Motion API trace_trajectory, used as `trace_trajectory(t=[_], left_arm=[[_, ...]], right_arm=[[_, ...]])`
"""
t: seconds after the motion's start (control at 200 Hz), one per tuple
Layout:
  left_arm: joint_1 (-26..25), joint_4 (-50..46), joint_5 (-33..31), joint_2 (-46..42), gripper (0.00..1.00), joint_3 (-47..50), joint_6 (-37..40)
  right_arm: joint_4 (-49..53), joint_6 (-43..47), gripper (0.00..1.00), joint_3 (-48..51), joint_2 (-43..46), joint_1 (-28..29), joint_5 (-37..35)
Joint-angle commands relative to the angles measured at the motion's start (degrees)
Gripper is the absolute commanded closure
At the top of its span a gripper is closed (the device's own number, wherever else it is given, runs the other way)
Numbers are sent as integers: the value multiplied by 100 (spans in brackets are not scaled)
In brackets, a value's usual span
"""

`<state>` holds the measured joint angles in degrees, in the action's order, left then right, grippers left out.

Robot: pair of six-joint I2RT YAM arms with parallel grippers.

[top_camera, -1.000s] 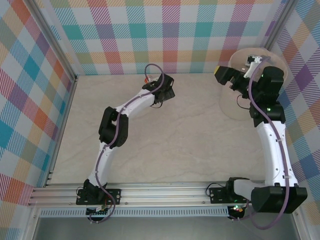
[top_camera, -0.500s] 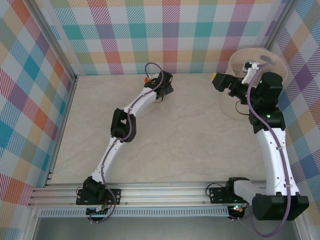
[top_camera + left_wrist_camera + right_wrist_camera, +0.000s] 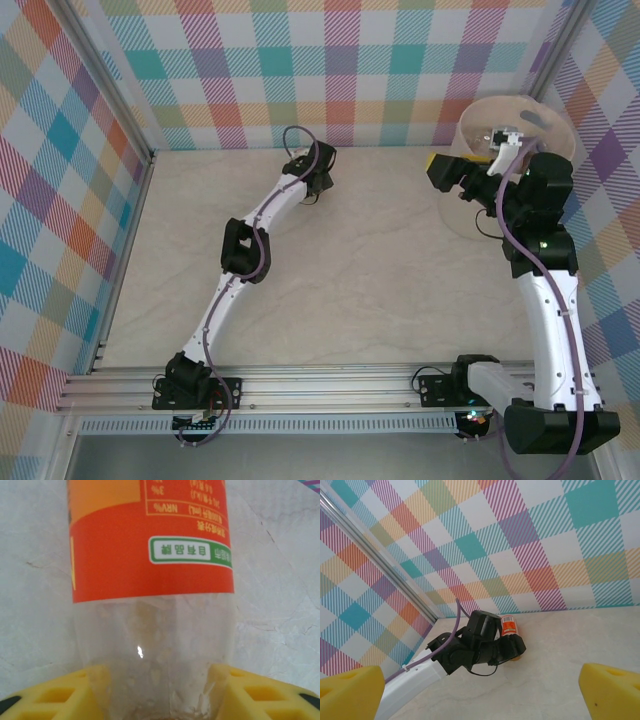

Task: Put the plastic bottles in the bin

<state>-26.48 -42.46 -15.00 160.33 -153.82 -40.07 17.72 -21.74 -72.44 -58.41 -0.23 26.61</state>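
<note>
Bright, even, diffuse light covers the pale marbled tabletop; shadows beneath the arms are faint and soft, and where the light comes from cannot be told. The left wrist camera sits so close to the clear plastic bottle with an orange-red label that its print looks slightly soft, and one small white glint marks its clear wall. Yellow foam finger pads along both wrist views' lower edges are blurred, while the checked wall stays sharp.

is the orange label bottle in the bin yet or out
Out: the bottle is on the table between the fingers of the left gripper, far from the bin.
</note>
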Motion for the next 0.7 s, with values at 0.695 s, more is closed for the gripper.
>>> trace_trajectory(t=[0.695], left_arm=[[-328,1270,826,-3506,70,4828,702]], right_arm=[[-115,-760,0,1165,105,879,-483]])
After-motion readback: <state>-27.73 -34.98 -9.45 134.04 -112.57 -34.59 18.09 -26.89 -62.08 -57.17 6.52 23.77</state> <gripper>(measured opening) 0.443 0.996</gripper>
